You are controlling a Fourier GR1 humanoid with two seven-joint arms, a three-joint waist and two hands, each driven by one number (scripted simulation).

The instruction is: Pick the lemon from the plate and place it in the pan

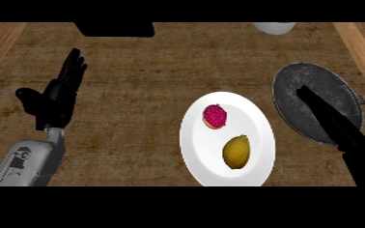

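**Bystanders on the tabletop**

The tabletop [143, 101] is brown with a rough, streaked grain and fills nearly the whole view. A lighter wooden strip [8, 36] borders it at the upper left corner, and a second wooden strip [351, 36] at the upper right. A black block [114, 29] sits at the far edge, left of centre, cut off by the view's top. A white rounded object [273, 27] shows at the same edge further right, only partly in view, well apart from the block. A round magenta piece of food [215, 116] with a pale rim lies on the upper part of the plate [203, 157]
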